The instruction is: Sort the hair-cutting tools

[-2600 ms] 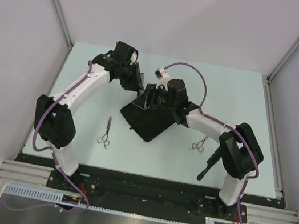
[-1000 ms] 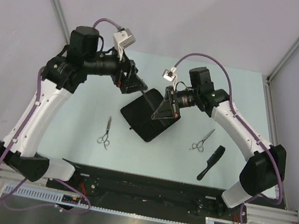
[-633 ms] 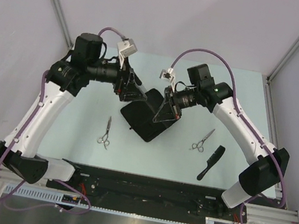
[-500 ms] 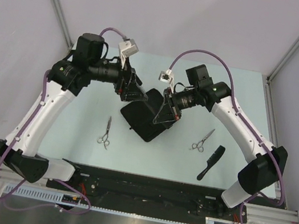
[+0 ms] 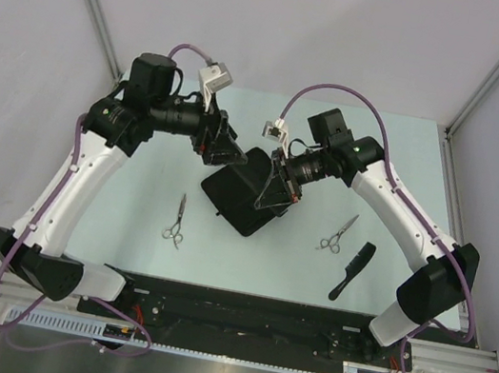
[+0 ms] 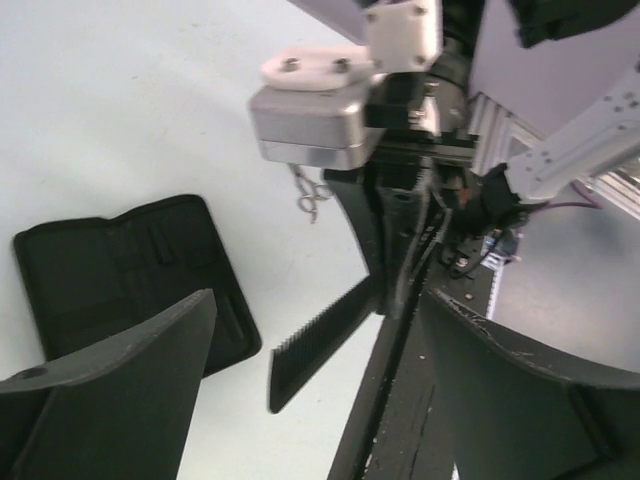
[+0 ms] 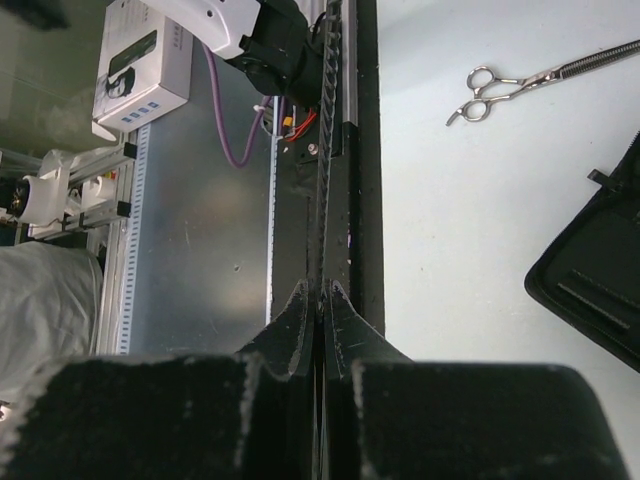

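Note:
My right gripper (image 5: 280,190) hangs above the black case (image 5: 241,206), shut on the long narrow black comb (image 6: 315,345). In the right wrist view the comb (image 7: 327,80) runs edge-on straight out of the closed jaws (image 7: 322,290). My left gripper (image 5: 226,155) faces it from the left, open, and the comb's free end lies between its fingers (image 6: 150,380) without touching them. One pair of scissors (image 5: 175,222) lies left of the case, the other (image 5: 338,233) to its right. The handled comb (image 5: 352,270) lies next to that right pair.
The case (image 6: 110,270) lies open at the middle of the pale table (image 5: 127,223). The black base rail (image 5: 236,315) runs along the near edge. Metal frame posts stand at the far corners.
Both arms have risen from the case. The left gripper has moved right toward the right gripper's comb and its jaws have opened wide. The right gripper has edged right.

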Controlling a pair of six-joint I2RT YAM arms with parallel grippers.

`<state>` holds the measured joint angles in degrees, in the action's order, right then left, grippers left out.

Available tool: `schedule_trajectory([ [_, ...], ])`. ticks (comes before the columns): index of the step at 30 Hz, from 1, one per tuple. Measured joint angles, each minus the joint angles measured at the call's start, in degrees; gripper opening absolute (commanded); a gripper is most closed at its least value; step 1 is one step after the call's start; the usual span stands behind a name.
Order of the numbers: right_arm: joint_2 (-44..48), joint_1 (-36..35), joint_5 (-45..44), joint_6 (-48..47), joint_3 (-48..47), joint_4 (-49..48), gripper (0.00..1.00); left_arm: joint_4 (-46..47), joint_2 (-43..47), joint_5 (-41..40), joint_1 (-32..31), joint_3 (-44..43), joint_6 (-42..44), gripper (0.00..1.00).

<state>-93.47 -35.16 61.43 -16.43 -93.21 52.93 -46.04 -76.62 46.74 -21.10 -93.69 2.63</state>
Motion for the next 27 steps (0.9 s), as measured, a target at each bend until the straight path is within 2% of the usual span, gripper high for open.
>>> schedule_trajectory([
  [4, 0.0, 0.0, -0.1, -0.1, 0.0, 0.0, 0.00, 0.2, 0.4, 5.9, 0.0, 1.4, 0.4, 0.76],
  [11, 0.4, 0.0, -0.5, -0.2, 0.0, 0.0, 0.00, -0.1, 0.5, 12.0, 0.0, 5.9, 0.4, 0.70],
  [12, 0.5, 0.0, -0.6, -0.2, 0.0, 0.0, 0.00, -0.2, 0.5, 12.4, 0.0, 6.2, 0.4, 0.63],
  [14, 0.8, 0.0, -0.6, -0.3, 0.0, 0.0, 0.00, -0.3, 0.5, 13.0, 0.0, 6.3, 0.4, 0.57],
  [15, 0.9, 0.0, -0.6, -0.4, 0.0, 0.0, 0.00, -0.3, 0.5, 13.3, 0.0, 6.3, 0.4, 0.50],
  [23, 1.1, -0.3, -0.6, -1.3, 0.0, 0.4, 0.00, -0.2, -0.6, 14.0, 0.0, 6.3, 0.3, 0.23],
  [24, 1.1, -0.4, -0.6, -1.3, 0.0, 0.4, 0.00, -0.2, -0.8, 14.0, 0.0, 6.3, 0.3, 0.16],
  [27, 1.1, -0.4, -0.7, -1.3, 0.0, 0.4, 0.00, -0.2, -1.2, 14.2, 0.0, 6.3, 0.2, 0.04],
])
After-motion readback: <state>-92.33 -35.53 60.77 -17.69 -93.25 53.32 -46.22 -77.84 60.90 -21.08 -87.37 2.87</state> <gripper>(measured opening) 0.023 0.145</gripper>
